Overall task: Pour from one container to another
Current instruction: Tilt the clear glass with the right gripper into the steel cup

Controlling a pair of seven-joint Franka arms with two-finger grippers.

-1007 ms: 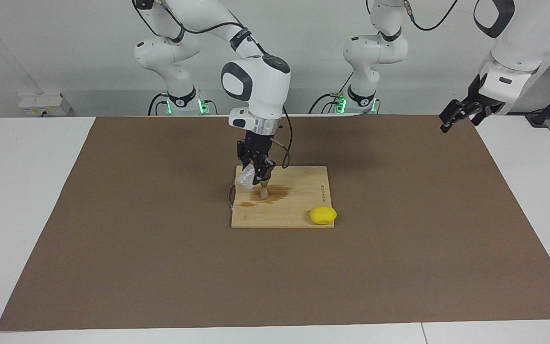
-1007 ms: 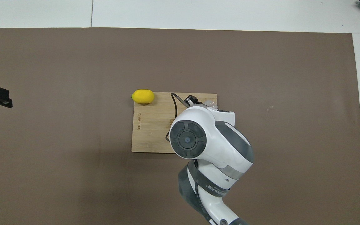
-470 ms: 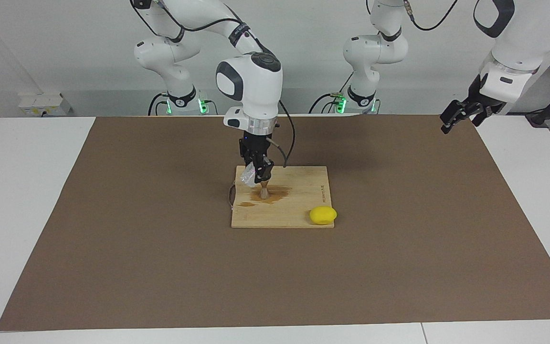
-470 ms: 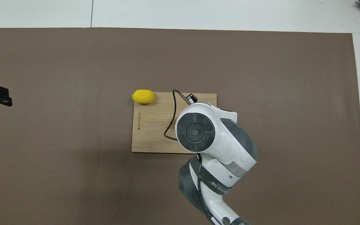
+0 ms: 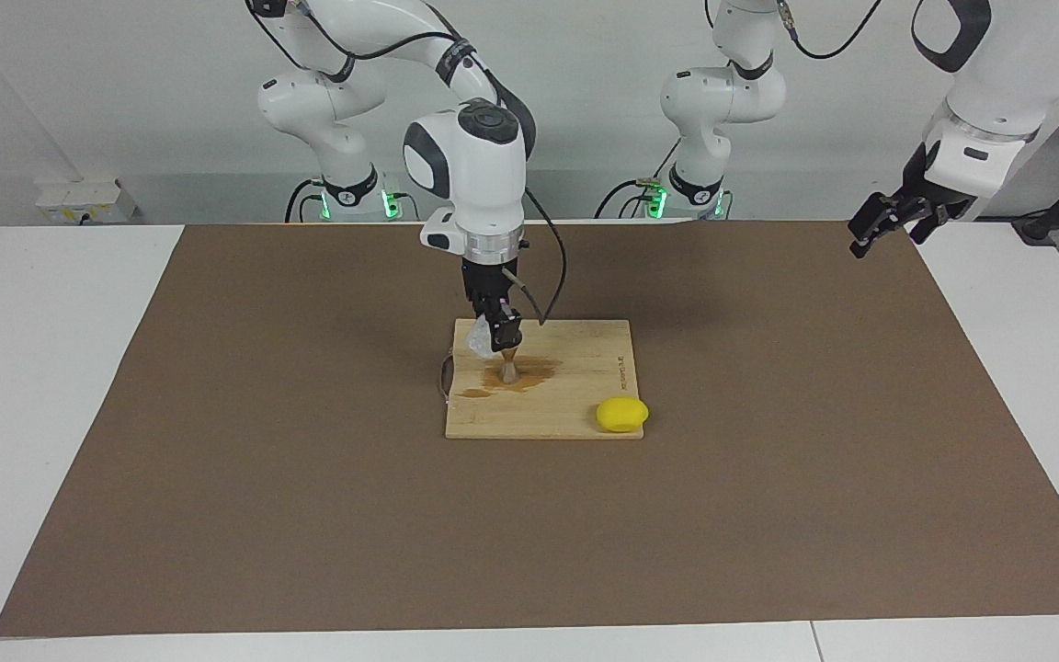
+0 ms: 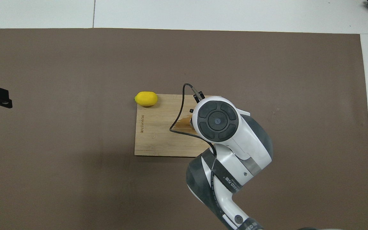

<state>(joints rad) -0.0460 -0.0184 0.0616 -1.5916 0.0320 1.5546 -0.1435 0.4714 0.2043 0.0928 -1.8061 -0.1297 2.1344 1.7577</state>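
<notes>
The glass cup [image 5: 479, 341] is held tilted in the air over the wooden board [image 5: 575, 405], at the board's edge nearer the robots, gripped by the closed fingers of the right gripper [image 5: 498, 336]. The metal jigger [image 5: 509, 368] stands upright on the board directly under that gripper, in the middle of a brown wet stain [image 5: 529, 374]; a smaller stain lies beside it toward the right arm's end. A yellow lemon [image 5: 622, 414] rests at the board's corner farther from the robots, toward the left arm's end. The board lies on a brown mat [image 5: 309, 515] covering the white tabletop [image 5: 24, 386]. The left gripper [image 5: 877, 225] is held raised over the mat's edge, waiting, its fingers spread apart and holding nothing.
</notes>
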